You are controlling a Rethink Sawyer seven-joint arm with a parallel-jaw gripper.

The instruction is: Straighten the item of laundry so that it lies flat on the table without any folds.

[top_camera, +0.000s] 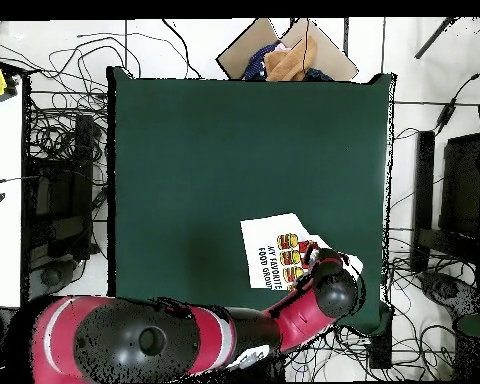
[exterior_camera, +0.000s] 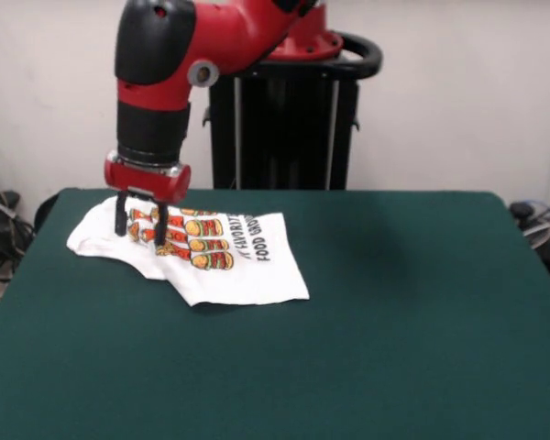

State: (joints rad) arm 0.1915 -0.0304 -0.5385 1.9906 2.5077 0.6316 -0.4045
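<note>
In the front view the red and black arm (exterior_camera: 179,55) comes down from above to the far left part of the dark green worktop (exterior_camera: 348,321). Its gripper (exterior_camera: 140,223) stands over the left half of the white T-shirt (exterior_camera: 197,252); the two black jaws are apart, with a clear gap between them, and their tips are over the cloth, but I cannot tell if they press on it. The shirt lies near the far left corner of the worktop, with its printed side up and the black lettering to the right of the food cartoons. Its left part is rumpled and a fold runs across the near edge. In the overhead view the T-shirt (top_camera: 274,250) lies near the lower right corner of the worktop (top_camera: 214,160). The arm (top_camera: 184,335) covers its lower right part, and the jaws are hidden under the wrist there.
</note>
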